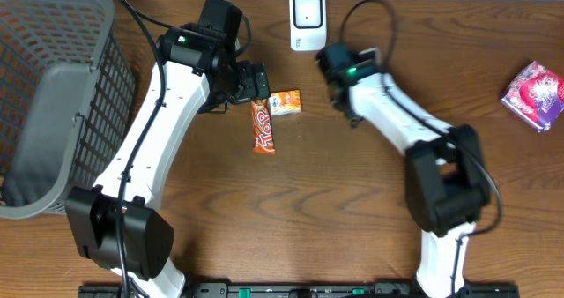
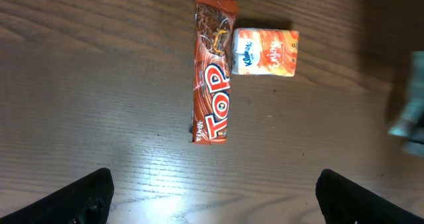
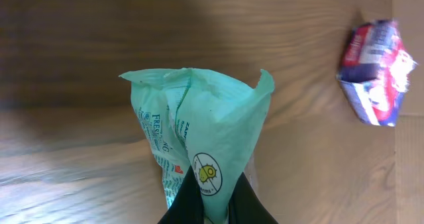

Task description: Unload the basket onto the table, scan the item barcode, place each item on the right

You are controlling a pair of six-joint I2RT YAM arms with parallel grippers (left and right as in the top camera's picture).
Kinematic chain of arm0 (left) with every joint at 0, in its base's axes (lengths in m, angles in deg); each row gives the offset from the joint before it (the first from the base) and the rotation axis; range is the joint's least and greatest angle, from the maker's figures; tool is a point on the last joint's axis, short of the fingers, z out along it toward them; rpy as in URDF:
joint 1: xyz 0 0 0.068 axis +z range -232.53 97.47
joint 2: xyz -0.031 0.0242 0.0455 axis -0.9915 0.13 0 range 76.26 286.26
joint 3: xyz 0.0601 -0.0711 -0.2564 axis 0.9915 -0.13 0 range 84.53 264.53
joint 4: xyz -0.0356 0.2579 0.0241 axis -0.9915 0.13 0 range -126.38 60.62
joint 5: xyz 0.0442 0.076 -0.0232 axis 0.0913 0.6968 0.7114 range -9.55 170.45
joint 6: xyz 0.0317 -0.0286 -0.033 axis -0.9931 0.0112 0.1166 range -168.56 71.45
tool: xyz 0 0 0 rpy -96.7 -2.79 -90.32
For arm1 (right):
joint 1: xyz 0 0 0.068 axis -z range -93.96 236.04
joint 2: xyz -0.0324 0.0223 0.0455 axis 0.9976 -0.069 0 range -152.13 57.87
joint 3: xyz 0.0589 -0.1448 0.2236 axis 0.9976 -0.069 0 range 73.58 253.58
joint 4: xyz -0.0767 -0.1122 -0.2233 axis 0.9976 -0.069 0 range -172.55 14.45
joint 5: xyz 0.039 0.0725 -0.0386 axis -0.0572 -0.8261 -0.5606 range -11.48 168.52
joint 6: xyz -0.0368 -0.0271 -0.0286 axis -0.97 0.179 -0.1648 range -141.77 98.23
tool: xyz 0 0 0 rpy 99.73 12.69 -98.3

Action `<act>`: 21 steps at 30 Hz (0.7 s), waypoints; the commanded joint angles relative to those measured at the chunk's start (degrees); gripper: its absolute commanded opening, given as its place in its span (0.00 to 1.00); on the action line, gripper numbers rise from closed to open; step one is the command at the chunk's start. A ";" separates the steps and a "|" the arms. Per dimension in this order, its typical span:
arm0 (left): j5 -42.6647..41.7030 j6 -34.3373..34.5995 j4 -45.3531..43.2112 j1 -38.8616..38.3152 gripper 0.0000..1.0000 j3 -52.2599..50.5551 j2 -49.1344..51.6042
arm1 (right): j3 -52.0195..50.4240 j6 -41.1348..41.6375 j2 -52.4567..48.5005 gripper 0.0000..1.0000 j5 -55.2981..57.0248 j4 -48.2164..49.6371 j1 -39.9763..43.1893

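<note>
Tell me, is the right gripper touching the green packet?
Touching. The right wrist view shows the right gripper shut on the green packet, its dark jaws pinching the packet's lower end with no gap.

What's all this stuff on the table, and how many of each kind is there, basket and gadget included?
Candy bar: 1
Orange tissue pack: 1
Purple-pink packet: 1
Green packet, held in the right gripper: 1
White scanner: 1
Grey basket: 1
Total: 6
</note>
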 commanded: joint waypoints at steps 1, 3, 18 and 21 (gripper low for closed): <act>0.74 -0.94 0.13 0.09 0.98 -0.42 0.44 | -0.79 1.79 -3.17 0.04 0.50 0.74 -2.60; 0.74 -0.94 0.13 0.09 0.98 -0.42 0.44 | -0.76 2.82 -3.41 0.15 -5.01 1.75 -4.00; 0.74 -0.94 0.13 0.09 0.98 -0.42 0.44 | 19.76 4.44 2.97 0.78 -30.64 -10.29 2.01; 0.74 -0.94 0.13 0.09 0.98 -0.42 0.44 | 20.24 3.56 2.99 0.79 -33.70 -12.83 6.32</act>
